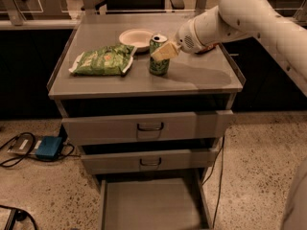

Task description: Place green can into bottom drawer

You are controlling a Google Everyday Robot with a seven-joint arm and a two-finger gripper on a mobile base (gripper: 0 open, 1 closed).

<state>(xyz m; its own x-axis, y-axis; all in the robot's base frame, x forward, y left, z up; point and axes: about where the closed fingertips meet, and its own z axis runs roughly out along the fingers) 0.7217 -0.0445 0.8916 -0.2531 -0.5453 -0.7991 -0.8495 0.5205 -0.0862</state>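
Nearest to you, the bottom drawer (pixel 153 206) stands pulled out at the foot of the cabinet, its flat grey floor bare. Above it, the top drawer sits out a little and the middle drawer is nearly flush; each has a dark handle at its centre. To the left of the cabinet, a blue box (pixel 48 147) lies on the speckled floor with dark cables beside it.

Higher up is the grey worktop (pixel 201 76). The green can (pixel 159 56) stands upright on it, just right of centre and well apart from the open drawer below. A green chip bag (pixel 102 60) lies flat to the can's left, close to it but not touching. A pale plate (pixel 136 36) sits just behind the can and bag.

Your end effector (pixel 162 51) is at the can's upper half, its tan tip lying across the front of the can just under the silver top. It is a little open and closing; you cannot tell whether it has hold of the can. The white arm (pixel 240 13) reaches in from the upper right, over the worktop's back right corner.
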